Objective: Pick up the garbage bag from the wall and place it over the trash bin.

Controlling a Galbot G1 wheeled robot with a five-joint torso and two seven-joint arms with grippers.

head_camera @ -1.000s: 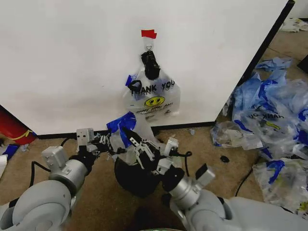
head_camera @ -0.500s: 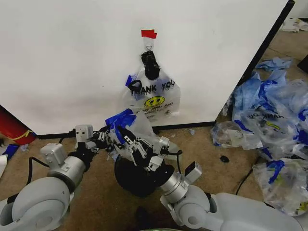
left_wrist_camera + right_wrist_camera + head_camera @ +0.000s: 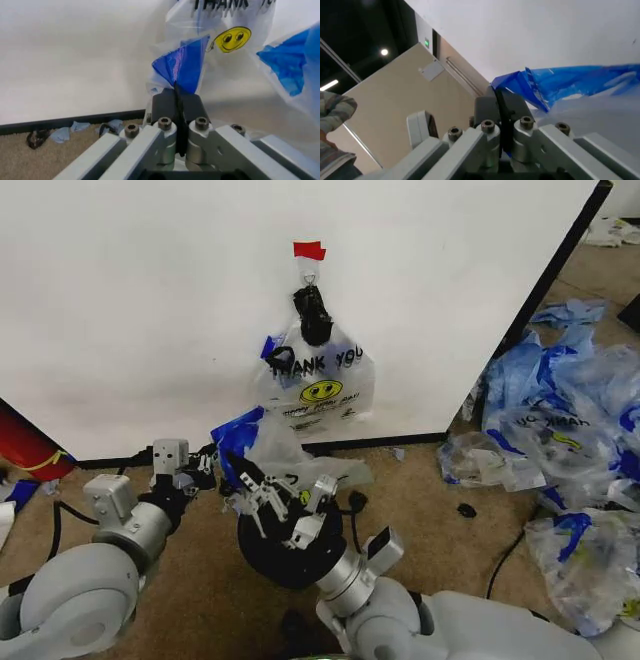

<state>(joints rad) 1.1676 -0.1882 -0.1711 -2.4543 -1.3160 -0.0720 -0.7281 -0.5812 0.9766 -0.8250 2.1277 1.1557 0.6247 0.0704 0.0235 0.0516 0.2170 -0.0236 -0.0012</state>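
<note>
Both grippers, left and right, clamped on garbage bag handles above trash bin. Risk: thin plastic tearing or slipping off rim.

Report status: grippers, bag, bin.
Left gripper shut on garbage bag handle; right gripper shut on the other handle. Bag held above trash bin, not yet over it. Nothing in the way.

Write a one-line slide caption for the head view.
Both grippers, left and right, pinch the garbage bag over the trash bin.
</note>
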